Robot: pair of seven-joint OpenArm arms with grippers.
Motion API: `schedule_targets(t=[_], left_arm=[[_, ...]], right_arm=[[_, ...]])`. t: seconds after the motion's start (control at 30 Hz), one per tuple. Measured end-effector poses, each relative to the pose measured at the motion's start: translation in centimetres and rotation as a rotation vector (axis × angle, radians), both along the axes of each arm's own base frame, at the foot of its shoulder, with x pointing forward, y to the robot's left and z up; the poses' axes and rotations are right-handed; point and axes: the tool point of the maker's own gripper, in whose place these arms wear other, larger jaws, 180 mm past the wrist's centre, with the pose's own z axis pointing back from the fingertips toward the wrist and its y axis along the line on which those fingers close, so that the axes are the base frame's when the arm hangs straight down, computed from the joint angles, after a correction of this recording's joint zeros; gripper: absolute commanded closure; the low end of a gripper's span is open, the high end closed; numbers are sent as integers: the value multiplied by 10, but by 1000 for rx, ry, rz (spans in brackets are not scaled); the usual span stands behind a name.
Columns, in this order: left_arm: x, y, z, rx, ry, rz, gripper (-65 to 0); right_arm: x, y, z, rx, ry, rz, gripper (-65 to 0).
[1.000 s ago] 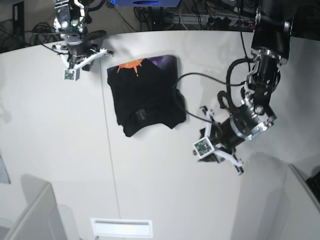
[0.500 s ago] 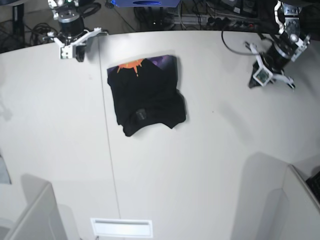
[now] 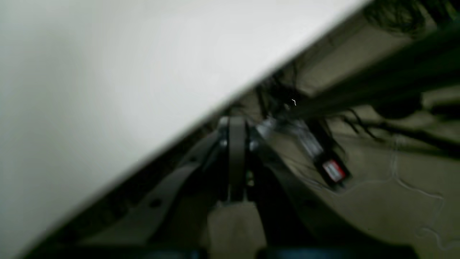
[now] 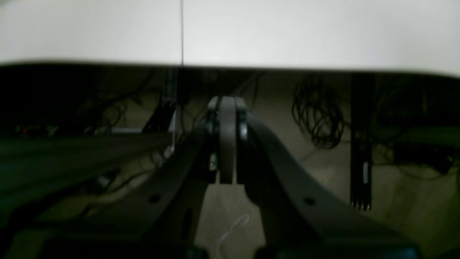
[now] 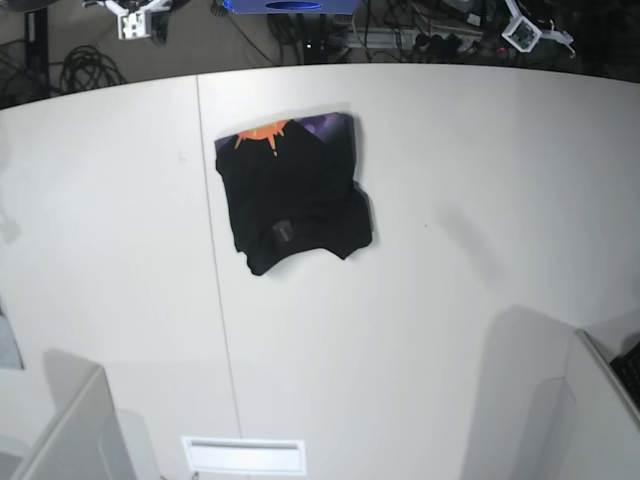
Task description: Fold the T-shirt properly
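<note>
Both arms retreated past table [image 5: 450, 330] edge; fingers closed, empty; one folded T-shirt [image 5: 295, 200].

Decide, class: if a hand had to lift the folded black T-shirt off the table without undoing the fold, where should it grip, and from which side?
Probably the T-shirt by its near, all-black edge, coming from the table's near side. That rounded edge looks like several layers bunched together, so one pinch could catch them all. The far edge, with the orange print, looks thinner and flatter.
</note>
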Motion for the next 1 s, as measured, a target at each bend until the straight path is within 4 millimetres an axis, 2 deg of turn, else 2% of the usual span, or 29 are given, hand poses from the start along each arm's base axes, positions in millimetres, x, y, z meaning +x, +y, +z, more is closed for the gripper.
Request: schedule_targets(t=[0.17, 0.27, 0.37, 0.47, 0.53, 0.67, 0.73, 0.77, 0.87, 0.93, 1.0], left_arm=[[-45, 12, -18, -8, 125, 57, 0], [-84, 32, -46, 13, 253, 129, 0], [-118, 26, -81, -28, 378, 168, 0], [-151, 15, -120, -80, 502, 223, 0], [-174, 13, -146, -84, 597, 244, 0], [-207, 17, -184, -41, 767, 224, 0], [-214, 18, -198, -29, 832, 225, 0], [-211, 17, -205, -31, 849, 245, 0], [-187, 6, -221, -89, 802, 305, 0], [-171, -7, -228, -137, 763, 318, 0], [-160, -23, -233, -177, 748, 299, 0]], right_arm=[[-45, -3, -20, -11, 241, -14, 0], [-74, 12, -33, 17, 391, 7, 0], [-103, 29, -53, 45, 532, 71, 0], [-123, 42, -84, 44, 634, 196, 0], [-135, 39, -109, 1, 695, 259, 0], [-187, 39, -139, -31, 852, 328, 0], [-205, 37, -151, -47, 906, 341, 0], [-204, 33, -159, -56, 896, 337, 0], [-191, 20, -180, -91, 838, 326, 0], [-189, 15, -192, -55, 824, 345, 0], [-199, 18, -202, 21, 846, 336, 0]])
